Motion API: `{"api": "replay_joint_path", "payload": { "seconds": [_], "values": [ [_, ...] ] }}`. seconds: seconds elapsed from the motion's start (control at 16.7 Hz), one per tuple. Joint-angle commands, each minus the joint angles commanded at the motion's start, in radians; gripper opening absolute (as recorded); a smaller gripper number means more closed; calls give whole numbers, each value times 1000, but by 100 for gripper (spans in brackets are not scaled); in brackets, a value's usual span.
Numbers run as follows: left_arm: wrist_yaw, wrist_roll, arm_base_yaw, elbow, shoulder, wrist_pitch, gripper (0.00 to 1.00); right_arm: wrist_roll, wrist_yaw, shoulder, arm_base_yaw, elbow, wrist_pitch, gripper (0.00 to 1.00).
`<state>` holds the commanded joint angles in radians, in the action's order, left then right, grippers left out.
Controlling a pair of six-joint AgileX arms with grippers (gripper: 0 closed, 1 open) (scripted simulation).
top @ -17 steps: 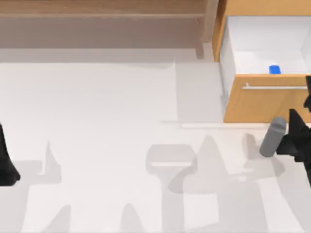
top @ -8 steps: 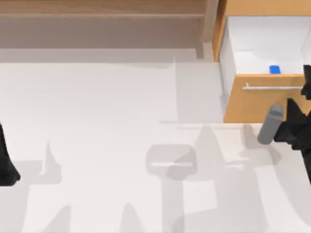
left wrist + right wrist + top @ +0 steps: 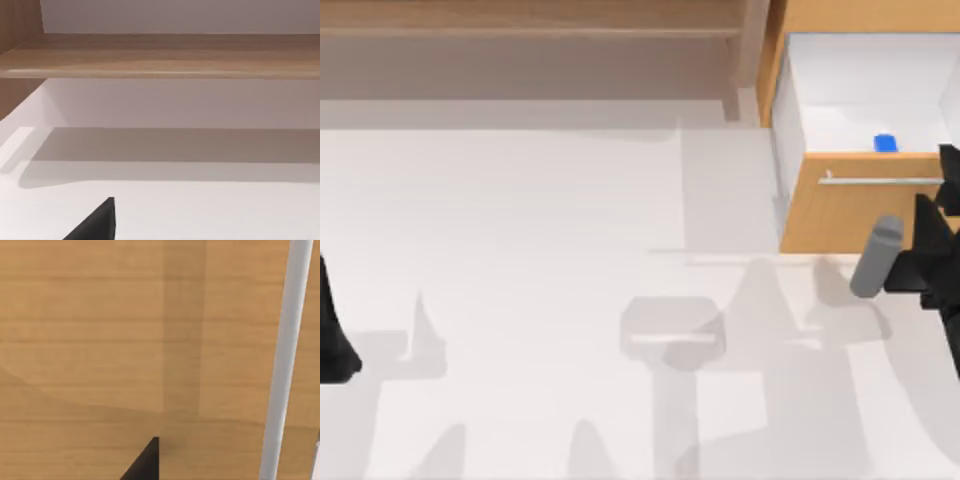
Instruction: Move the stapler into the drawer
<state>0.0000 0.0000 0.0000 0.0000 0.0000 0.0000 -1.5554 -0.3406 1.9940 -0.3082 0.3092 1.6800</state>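
**Op A:** Where's the stapler (image 3: 885, 143) on your feed?

**Op B:** I see it from above as a small blue block on the white floor of the open drawer (image 3: 850, 215), close behind the orange front panel and nothing touching it. By my reading the main part of the job is done: the stapler is inside.

**Op A:** So what's left?

**Op B:** The drawer stands pulled out, white walls showing. The task only asks for the stapler in the drawer, so closing it may not be needed; I'd judge that little or nothing remains beyond backing my arm off.

**Op A:** And the right gripper (image 3: 948, 205)?

**Op B:** It sits at the table's right edge, against the drawer front near the end of the silver handle (image 3: 885, 181). The right wrist camera looks straight at the orange wood, with the handle bar (image 3: 282, 360) running across it. I can't tell if the claw is released or clenched; the fingers are cut off at the frame edge.

**Op A:** Left side?

**Op B:** The left gripper (image 3: 332, 335) is parked at the far left of the table, facing the long brown shelf (image 3: 165, 55). I can't tell its claw state either.

**Op A:** Any labels or writing?

**Op B:** None that I can read on the stapler, the drawer or the shelf.
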Motion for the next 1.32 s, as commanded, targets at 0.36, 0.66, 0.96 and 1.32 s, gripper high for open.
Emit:
{"api": "replay_joint_path", "payload": {
  "seconds": [0.36,0.66,0.96,1.32],
  "values": [
    [0,0,0,0,0,0,100,0,0,0,0,0,0,10],
    [0,0,0,0,0,0,100,0,0,0,0,0,0,0],
    [0,0,0,0,0,0,100,3,0,2,-1,-1,-3,0],
    [0,0,0,0,0,0,100,1,32,40,33,119,-83,0]
  ]
}}
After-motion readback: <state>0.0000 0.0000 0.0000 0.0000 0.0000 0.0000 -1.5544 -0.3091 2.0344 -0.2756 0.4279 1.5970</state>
